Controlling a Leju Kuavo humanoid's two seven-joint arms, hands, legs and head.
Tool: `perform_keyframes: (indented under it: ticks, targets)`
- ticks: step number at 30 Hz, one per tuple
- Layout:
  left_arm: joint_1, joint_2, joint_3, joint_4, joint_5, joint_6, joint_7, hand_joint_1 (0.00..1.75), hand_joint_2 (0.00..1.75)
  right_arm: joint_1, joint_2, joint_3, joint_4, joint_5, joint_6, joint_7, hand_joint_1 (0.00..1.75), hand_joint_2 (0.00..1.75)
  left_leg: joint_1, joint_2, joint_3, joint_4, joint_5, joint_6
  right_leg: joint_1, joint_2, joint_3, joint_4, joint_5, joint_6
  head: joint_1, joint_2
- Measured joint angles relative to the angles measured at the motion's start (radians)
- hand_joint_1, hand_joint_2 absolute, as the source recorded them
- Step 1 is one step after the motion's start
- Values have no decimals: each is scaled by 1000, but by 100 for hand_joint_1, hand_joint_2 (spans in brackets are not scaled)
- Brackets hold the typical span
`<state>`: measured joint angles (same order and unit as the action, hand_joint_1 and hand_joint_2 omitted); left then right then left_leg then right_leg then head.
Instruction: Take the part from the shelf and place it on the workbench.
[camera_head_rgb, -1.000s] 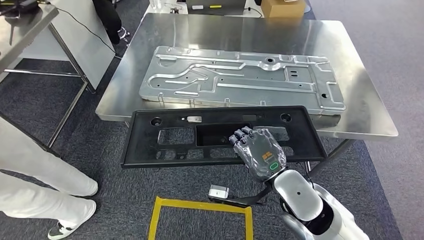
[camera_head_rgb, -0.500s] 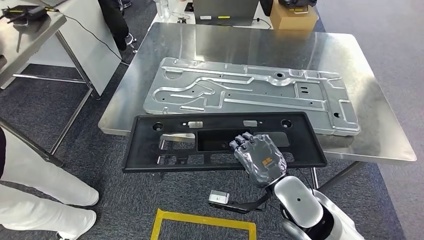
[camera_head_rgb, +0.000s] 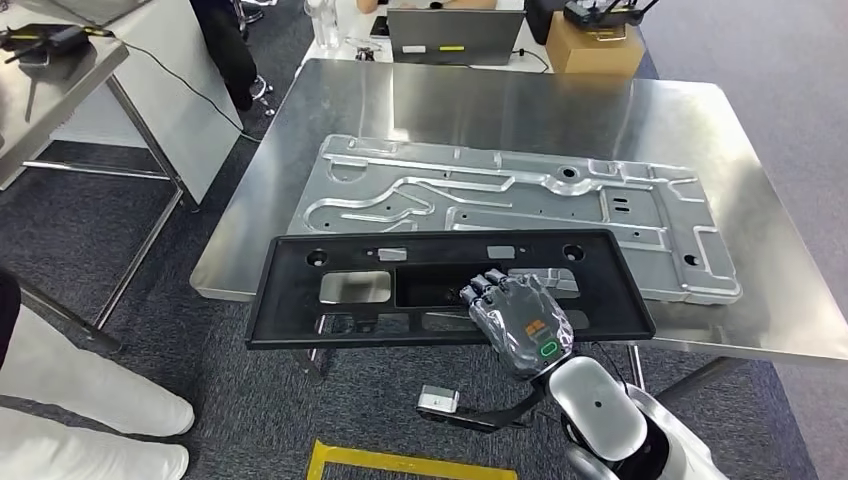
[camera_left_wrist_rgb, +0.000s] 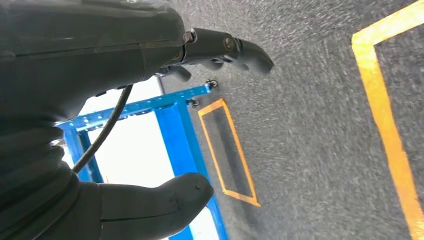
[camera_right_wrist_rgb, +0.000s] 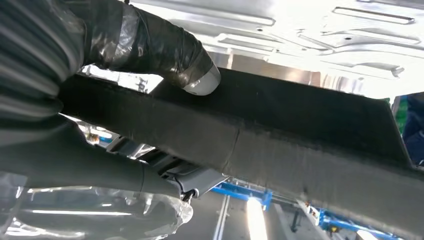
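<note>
Gripping the black part (camera_head_rgb: 440, 285), right hand (camera_head_rgb: 520, 315) fingers (camera_head_rgb: 486, 287) curl over it.

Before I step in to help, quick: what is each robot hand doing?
Left robot hand: open, holding nothing.
Right robot hand: holding the black panel.

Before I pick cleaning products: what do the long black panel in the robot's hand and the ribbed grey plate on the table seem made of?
Long black panel: likely moulded plastic, matt, no glints. Ribbed grey plate: probably stamped aluminium or steel, dull satin sheen, pressed ridges.
</note>
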<state>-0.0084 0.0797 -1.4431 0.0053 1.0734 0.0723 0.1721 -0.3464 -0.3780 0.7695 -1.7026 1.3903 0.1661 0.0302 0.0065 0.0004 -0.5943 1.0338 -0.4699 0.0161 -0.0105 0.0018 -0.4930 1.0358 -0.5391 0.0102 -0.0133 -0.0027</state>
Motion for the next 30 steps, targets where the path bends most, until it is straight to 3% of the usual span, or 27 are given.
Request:
perform_keyframes:
  ticks: [2,3,6,7,8,11,12,13,14,16,18,21,23,24,26,28,30]
  targets:
    - [1,0,0,0,1,1,1,0,175,-1,-3,-5,-1,-2,3,1,175,175,3,-3,20,-7,2,14,-1,0,-7,36,-10,7,1,0]
    - [0,0,0,0,2,2,1,0,175,-3,-5,-9,-2,-3,5,1,175,175,3,-3,30,-9,-1,19,-2,-1,-29,77,-28,10,1,0]
    - [-1,0,0,0,5,4,1,0,175,-1,-11,-19,-4,-6,9,1,175,175,1,-6,46,-11,-18,29,-3,-1,-146,240,-95,18,0,0]
    - [-1,0,0,0,7,5,1,0,175,1,-14,-21,-4,-7,10,1,175,175,0,-7,53,-11,-26,29,-3,-1,-175,263,-98,18,0,0]
    - [0,0,0,0,9,7,1,0,175,3,-18,-24,-4,-8,11,1,175,175,-1,-9,64,-10,-35,28,-2,-1,-191,255,-82,16,1,0]
    - [2,-3,1,0,14,9,1,0,175,9,-33,-42,-5,-8,12,1,175,175,-4,-11,104,-11,-65,22,5,-2,-165,96,51,-2,0,0]
    - [1,-5,1,0,15,10,1,0,175,11,-37,-49,-6,-8,12,1,175,175,-4,-12,112,-12,-74,18,10,-1,-156,54,79,-9,1,0]
    - [-1,-6,1,0,16,10,1,0,175,13,-41,-55,-7,-8,12,1,175,175,-4,-12,118,-16,-81,12,15,0,-152,34,92,-15,2,0]
    - [-2,-7,2,0,16,10,1,0,175,15,-43,-60,-8,-8,12,1,175,175,-4,-12,126,-16,-82,5,18,1,-150,30,87,-21,2,0]
    - [-3,-7,3,0,18,11,1,0,175,18,-47,-68,-11,-9,13,1,175,175,-5,-11,136,-8,-81,-6,13,4,-129,13,89,-32,4,0]
    - [-6,-6,4,0,20,11,1,0,175,20,-50,-77,-14,-11,14,3,175,175,-5,-8,112,56,-86,-14,5,5,-101,-1,82,-41,3,0]
    - [-9,-7,5,0,22,11,1,0,175,30,-53,-93,-16,-15,19,5,175,175,2,-7,-5,220,-145,-28,3,3,-72,-8,60,-45,3,0]
    - [-5,-7,6,0,23,11,1,0,175,42,-56,-105,-16,-17,25,5,175,175,4,-6,-62,248,-168,-34,2,4,-49,-8,39,-44,3,0]
    - [-3,-7,6,0,23,11,1,0,175,47,-58,-111,-15,-18,27,5,175,175,5,-6,-69,217,-146,-33,2,4,-35,-8,28,-42,3,0]
    - [1,-6,6,0,24,11,1,0,175,51,-59,-123,-14,-21,30,5,175,175,3,-6,-60,102,-38,-26,2,4,-8,-7,5,-36,3,0]
    - [3,-5,7,0,25,11,1,0,175,53,-60,-131,-12,-23,31,5,175,175,-2,-5,-51,22,33,-12,3,7,3,-11,-12,-26,3,0]
    - [3,-5,7,0,25,11,1,0,175,56,-60,-138,-11,-24,32,4,175,175,-6,-5,-44,1,35,2,5,9,9,-11,-13,-13,4,0]
